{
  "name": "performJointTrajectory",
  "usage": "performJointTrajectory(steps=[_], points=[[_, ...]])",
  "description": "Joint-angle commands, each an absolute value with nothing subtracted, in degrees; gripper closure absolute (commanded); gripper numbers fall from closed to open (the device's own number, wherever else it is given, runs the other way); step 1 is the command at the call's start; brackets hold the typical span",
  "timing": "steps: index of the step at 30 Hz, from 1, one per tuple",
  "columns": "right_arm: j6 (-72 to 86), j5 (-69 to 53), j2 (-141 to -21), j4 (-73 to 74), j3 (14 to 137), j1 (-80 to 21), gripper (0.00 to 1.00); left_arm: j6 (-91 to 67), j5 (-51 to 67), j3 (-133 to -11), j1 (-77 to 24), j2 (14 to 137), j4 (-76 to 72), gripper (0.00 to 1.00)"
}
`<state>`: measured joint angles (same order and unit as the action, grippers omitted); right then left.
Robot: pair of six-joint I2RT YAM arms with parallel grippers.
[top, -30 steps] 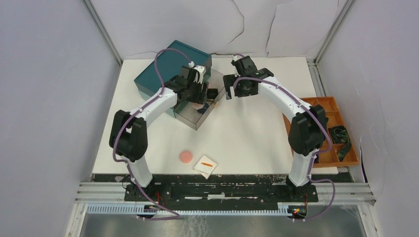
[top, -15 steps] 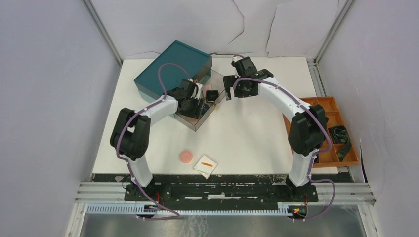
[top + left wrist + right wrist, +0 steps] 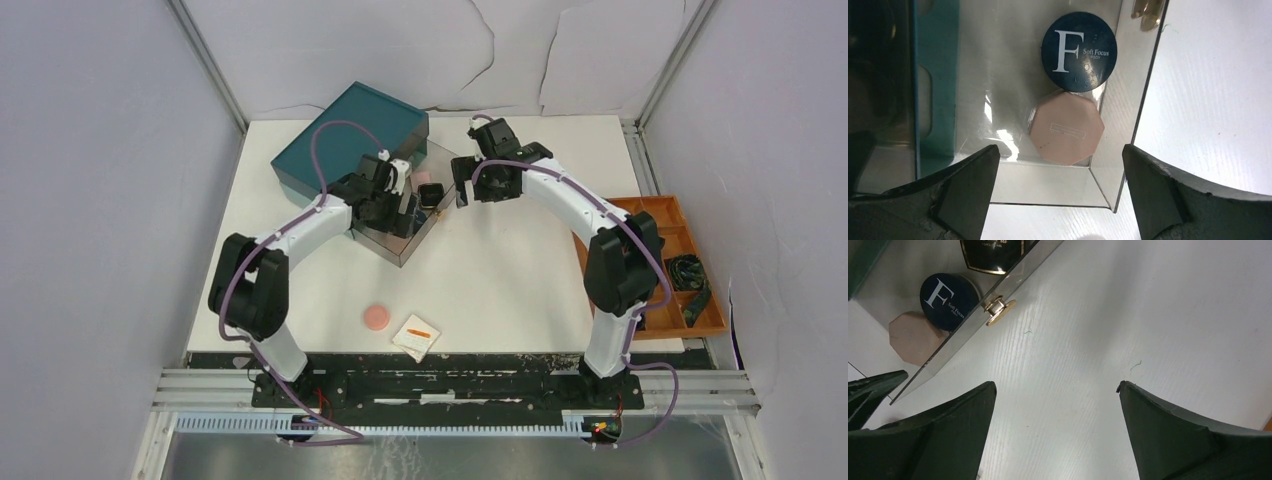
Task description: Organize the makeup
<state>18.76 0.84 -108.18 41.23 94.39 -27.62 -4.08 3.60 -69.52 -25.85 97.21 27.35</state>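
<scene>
Pink and round, a small disc (image 3: 377,317) lies near the front edge of the white table (image 3: 520,270). Just to its right is a white pad (image 3: 408,344) with a thin red stick (image 3: 419,332) resting on top. At the table's right edge sits an orange tray (image 3: 650,212) holding dark rolled bundles (image 3: 690,275).

Further back, left of centre, is a clear drawer (image 3: 998,65) with a gold knob (image 3: 996,310) on its front. The left gripper (image 3: 1059,155) hangs over it with its jaws spread wide and nothing between them. Directly below lies a pink eight-sided compact (image 3: 1066,127), flat in the drawer's front corner. It touches a dark-blue round tin (image 3: 1078,51) marked with a large white "F". A black compact (image 3: 993,252) with gold trim lies past the tin (only partly in view).

To the right of the drawer, the right gripper (image 3: 1055,385) hovers over bare table — jaws parted wide, holding nothing.

Behind the drawer stands a teal box (image 3: 340,135), the drawer set against its front side.
</scene>
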Motion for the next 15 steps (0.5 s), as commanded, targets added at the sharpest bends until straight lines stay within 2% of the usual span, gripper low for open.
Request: performJointTrajectory(steps=[1, 8, 15], points=[[17.61, -0.57, -103.10, 42.21, 93.47, -28.10, 0.00, -3.04, 5.50, -74.17, -25.74, 92.56, 27.79, 0.01], [12.46, -2.07, -98.18, 46.48, 88.03, -37.68, 0.00, -4.31, 3.52, -77.63, -28.09, 87.47, 31.35, 0.01], [10.19, -8.59, -94.43, 43.81, 78.50, -46.03, 0.00, -7.86, -1.70, -80.19, -28.08, 82.65, 33.25, 0.01]])
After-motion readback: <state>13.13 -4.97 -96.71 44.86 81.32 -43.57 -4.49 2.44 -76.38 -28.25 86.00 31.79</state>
